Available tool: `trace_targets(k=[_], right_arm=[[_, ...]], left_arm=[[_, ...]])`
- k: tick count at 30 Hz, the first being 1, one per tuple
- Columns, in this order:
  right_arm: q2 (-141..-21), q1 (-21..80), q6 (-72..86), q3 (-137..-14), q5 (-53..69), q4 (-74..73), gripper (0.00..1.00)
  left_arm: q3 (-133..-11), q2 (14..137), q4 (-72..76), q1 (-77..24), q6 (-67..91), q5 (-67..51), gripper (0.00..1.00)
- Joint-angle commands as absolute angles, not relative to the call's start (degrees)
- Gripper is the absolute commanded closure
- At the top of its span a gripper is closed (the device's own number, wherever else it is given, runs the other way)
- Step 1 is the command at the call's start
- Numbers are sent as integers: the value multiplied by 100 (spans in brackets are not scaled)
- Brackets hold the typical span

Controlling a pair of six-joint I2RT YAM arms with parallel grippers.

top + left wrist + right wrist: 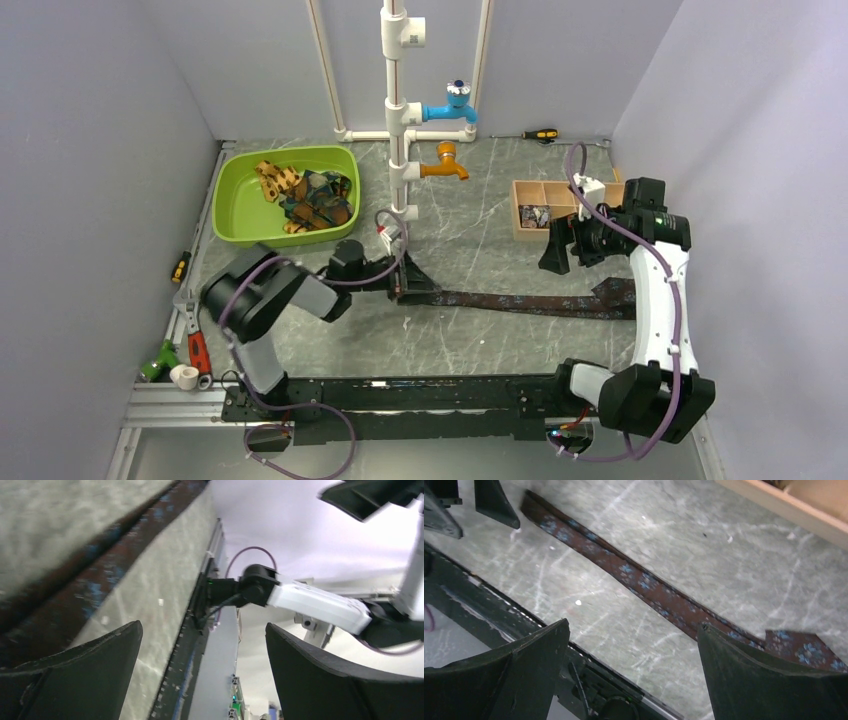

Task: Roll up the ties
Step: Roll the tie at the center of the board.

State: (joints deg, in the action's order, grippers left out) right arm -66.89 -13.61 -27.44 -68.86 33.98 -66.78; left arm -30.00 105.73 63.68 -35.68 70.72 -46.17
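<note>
A dark brown tie (520, 301) with small blue speckles lies flat and stretched across the table, its narrow end at the left and its wide end at the right. My left gripper (403, 290) is low at the narrow end, open and empty. In the left wrist view (202, 625) the tie (75, 575) runs beside the left finger. My right gripper (550, 264) hovers above the tie's right half, open and empty. In the right wrist view (634, 623) the tie (649, 585) runs diagonally under it. More ties (310, 195) lie piled in the green basin (240, 215).
A white pipe stand (398, 130) with a blue and an orange tap rises behind the tie. A wooden compartment box (540, 205) sits at the back right. Tools (190, 345) lie at the left edge. A black rail (400, 390) runs along the front.
</note>
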Motion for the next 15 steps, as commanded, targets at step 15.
trace_targets(k=[15], right_arm=[[-6556,270,2140,-4383,6067,-2173,3]], left_arm=[[-2593,5542,887,-1803,2278,-5293,1]])
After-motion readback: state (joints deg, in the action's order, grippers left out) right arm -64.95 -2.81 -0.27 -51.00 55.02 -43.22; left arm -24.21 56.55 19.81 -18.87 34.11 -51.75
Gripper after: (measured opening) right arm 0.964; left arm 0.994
